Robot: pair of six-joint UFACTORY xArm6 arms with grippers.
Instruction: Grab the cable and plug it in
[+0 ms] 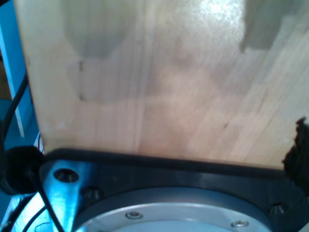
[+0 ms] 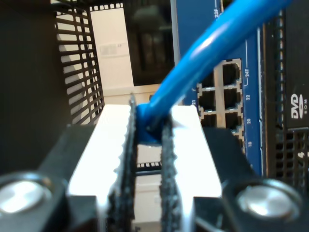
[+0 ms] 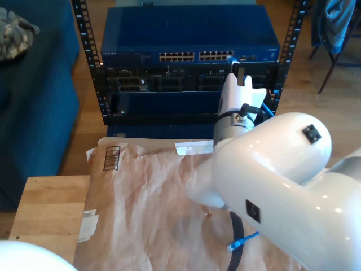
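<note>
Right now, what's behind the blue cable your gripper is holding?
A blue network switch with rows of open ports. The cable covers part of its face, and its plug is hidden between my second gripper's pads.

The first wrist view is soft and hazy, with a white glare patch on the pale wooden worktop [image 1: 159, 96] toward one o'clock and dull shadows across it. In the second wrist view the cable [image 2: 212, 53] is blurred up close, and the white pads [image 2: 193, 154] of my second tool [image 2: 148, 145] are blown out. The exterior view is evenly daylit and sharp, with sheen on the white arm [image 3: 282, 169].
</note>
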